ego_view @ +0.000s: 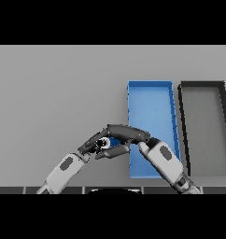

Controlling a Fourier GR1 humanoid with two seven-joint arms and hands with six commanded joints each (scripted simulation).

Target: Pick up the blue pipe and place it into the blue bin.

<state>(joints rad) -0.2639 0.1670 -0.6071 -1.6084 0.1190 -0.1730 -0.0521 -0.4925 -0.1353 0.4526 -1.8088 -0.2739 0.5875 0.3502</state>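
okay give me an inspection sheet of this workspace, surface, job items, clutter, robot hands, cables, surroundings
Surface: grey table.
Job's things: blue pipe mostly hidden between both hands, left of the blue bin; bin holds nothing visible.
Clutter: dark grey bin right of the blue one.
Robot hands: right robot hand curled round the pipe; left robot hand touching the pipe's end, fingers unclear.
Cables: nothing seen.
Surroundings: dark tiled floor along the table's near edge.

The grey tabletop (54,93) is carrying two open trays lying side by side at its right — a blue bin (151,107) and, just beside it on the outer side, a dark grey bin (203,126)
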